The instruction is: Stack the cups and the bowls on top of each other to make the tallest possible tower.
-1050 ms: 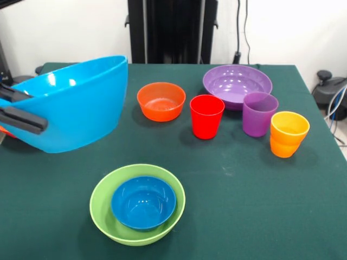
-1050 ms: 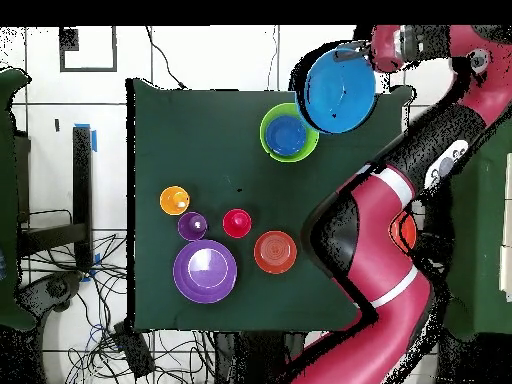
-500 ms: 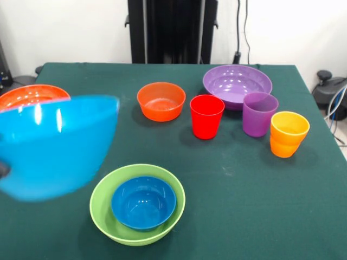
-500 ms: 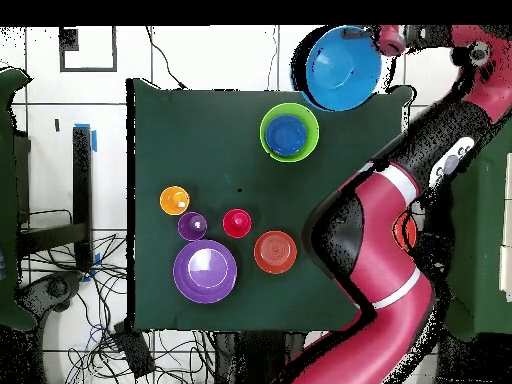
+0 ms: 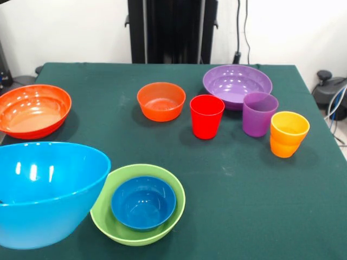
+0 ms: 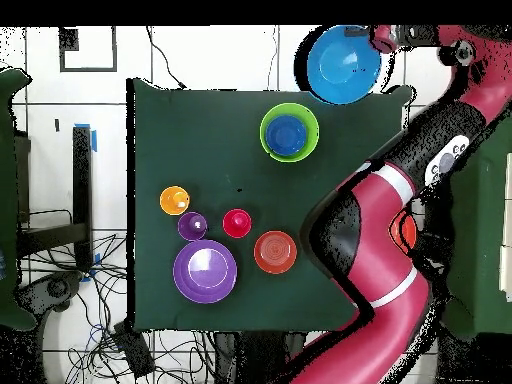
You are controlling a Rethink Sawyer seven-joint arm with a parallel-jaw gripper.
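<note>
Small bowl point(image 5: 143, 202) sitting inside deep bowl point(image 5: 103, 212); big bowl point(image 5: 46, 192) overlapping its left; three cups point(image 5: 206, 116) lining up behind, right.

A large light blue bowl point(image 5: 46, 192) fills the lower left, overlapping the rim of the lime green bowl point(image 5: 108, 214), which holds a small dark blue bowl point(image 5: 143, 202). On the green table point(image 5: 227, 189) a wide orange-red bowl point(image 5: 33, 110) sits at the left edge. Farther back stand a small orange bowl point(image 5: 161, 101), red cup point(image 5: 206, 116), purple bowl point(image 5: 237, 84), purple cup point(image 5: 259, 114) and orange cup point(image 5: 288, 134).
</note>
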